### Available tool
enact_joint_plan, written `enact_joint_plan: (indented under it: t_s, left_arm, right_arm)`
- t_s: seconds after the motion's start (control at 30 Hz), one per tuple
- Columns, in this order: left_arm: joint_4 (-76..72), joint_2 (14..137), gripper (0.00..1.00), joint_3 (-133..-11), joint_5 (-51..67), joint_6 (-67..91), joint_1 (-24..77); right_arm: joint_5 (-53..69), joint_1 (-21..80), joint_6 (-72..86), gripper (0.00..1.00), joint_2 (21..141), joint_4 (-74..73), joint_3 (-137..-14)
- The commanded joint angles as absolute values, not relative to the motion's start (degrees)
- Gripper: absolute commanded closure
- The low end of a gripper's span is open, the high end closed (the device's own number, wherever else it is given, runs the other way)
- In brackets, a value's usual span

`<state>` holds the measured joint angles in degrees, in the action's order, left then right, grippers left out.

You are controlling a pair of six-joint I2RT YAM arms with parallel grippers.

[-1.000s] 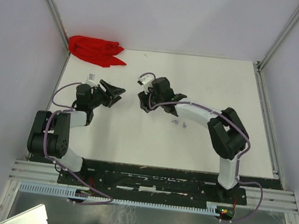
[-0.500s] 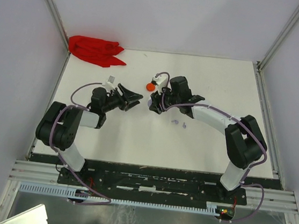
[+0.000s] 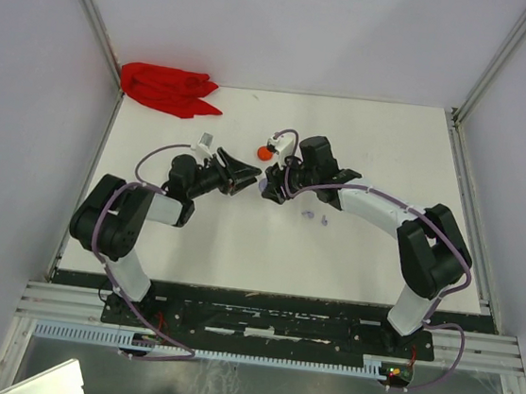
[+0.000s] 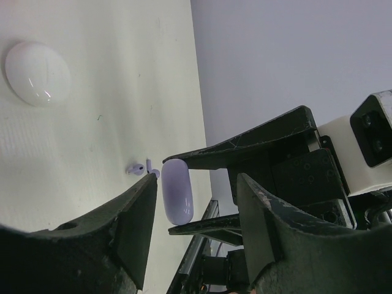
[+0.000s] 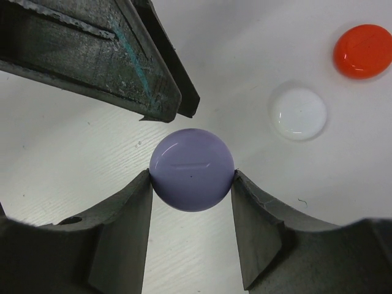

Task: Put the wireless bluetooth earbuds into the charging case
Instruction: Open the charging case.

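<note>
My right gripper (image 5: 192,177) is shut on a round purple charging case (image 5: 192,169), held closed and edge-on well above the table. My left gripper (image 4: 197,184) is open, and its fingertips (image 5: 174,104) reach almost to the case's near side; the case (image 4: 176,191) shows just beyond its jaws. In the top view the two grippers meet tip to tip, left (image 3: 244,177) and right (image 3: 269,189). Two tiny purple earbuds (image 3: 316,218) lie on the table right of the right gripper and also show in the left wrist view (image 4: 142,167).
A red round case (image 3: 265,153) (image 5: 362,51) and a white round case (image 5: 298,113) (image 4: 37,73) lie on the table behind the grippers. A red cloth (image 3: 169,89) is bunched at the back left corner. Frame posts stand along both sides.
Both arms have shifted right, uncovering the red case. Over the last half second the left gripper has closed in on the right gripper, which has stayed still with the purple case.
</note>
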<state>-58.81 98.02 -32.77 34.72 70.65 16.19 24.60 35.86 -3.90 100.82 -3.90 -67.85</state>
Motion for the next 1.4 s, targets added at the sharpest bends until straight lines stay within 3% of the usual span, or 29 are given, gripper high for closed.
enact_joint_plan:
  t_s: [0.0, 0.73, 1.37]
  left_arm:
    - [-62.0, 99.1, 0.39, -34.6, 34.6, 71.2, 17.0]
    - [-61.7, 99.5, 0.44, -33.9, 34.4, 70.7, 19.2]
    - [-63.1, 100.4, 0.60, -33.9, 34.6, 70.8, 20.1]
  right_arm:
    - [26.1, 35.9, -3.7, 0.76, 97.7, -2.0, -68.2]
    - [25.4, 35.9, -3.9, 0.76, 98.3, -1.8, -68.6]
    - [25.2, 35.9, -3.9, 0.76, 98.1, -1.5, -68.8]
